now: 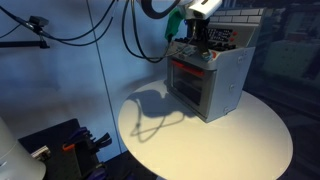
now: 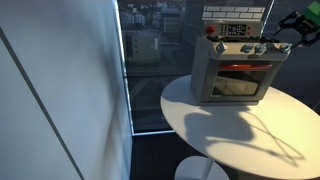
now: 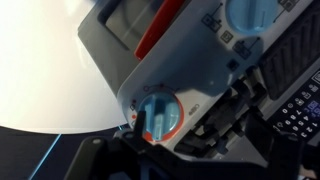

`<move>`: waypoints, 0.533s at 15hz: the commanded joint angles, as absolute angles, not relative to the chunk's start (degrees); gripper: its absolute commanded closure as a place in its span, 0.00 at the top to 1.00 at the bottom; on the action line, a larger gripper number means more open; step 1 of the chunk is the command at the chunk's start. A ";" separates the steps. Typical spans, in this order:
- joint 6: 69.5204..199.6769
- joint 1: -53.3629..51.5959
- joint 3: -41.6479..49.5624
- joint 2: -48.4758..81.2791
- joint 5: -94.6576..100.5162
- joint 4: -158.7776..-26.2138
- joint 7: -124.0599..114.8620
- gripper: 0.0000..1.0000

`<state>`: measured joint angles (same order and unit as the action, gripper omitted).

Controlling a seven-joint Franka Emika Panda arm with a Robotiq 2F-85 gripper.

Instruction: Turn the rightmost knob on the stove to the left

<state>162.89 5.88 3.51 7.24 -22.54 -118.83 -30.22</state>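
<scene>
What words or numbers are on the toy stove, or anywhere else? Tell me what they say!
Only the digits 0 to 9 on the stove's keypad can be read.
On the stove, front panel: small square marks in the wrist view, too blurred to read.
On the brick back panel in an exterior view: too small to tell if anything is written.

The stove (image 2: 235,80) stands on the table (image 2: 230,140), the hand (image 2: 283,43) at its knob row's (image 2: 240,47) end.
</scene>
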 commanded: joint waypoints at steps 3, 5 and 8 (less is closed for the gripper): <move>162.95 5.47 3.89 8.77 -24.57 -116.50 -29.86 1.00; 163.03 5.46 3.91 8.89 -24.59 -116.45 -29.90 0.82; 163.17 5.48 3.97 8.76 -24.56 -116.68 -29.91 0.62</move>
